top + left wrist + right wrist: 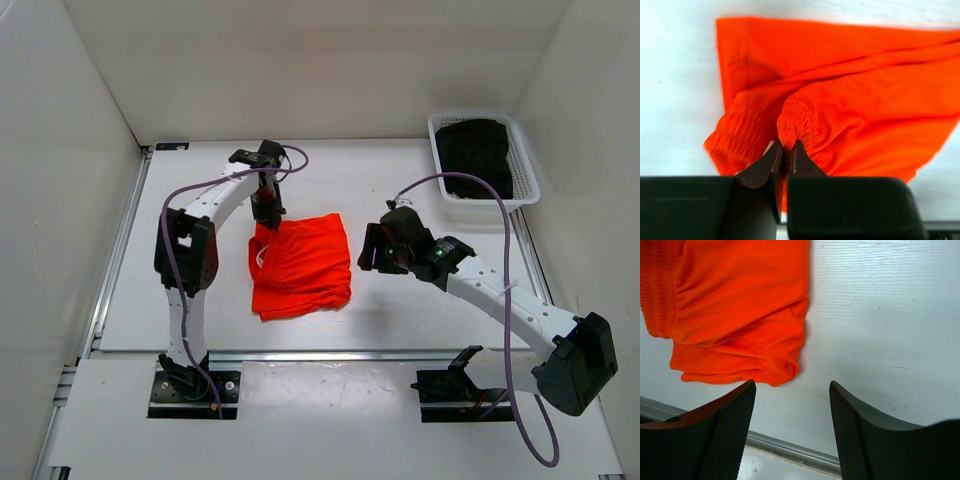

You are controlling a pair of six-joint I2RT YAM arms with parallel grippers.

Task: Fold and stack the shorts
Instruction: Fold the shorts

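Table [420, 300] carries the shorts [305, 268], lying flat and roughly squared, apparently part-folded, not yet stacked; basket [523, 175] holding dark cloth [478, 150] sits well apart, beyond the shorts' far right corner, likely where the stack goes; left fingers [775, 159] closed on a pinch of gathered waistband at the shorts' far left corner, presumably to lift that edge for a fold; right fingers [372, 250] spread, empty, just beside the shorts' right edge, seemingly placed to take the hem.

White table [400, 300], white slotted basket [485, 214] at its far right corner, dark cloth [478, 150] inside, perhaps folded clothes
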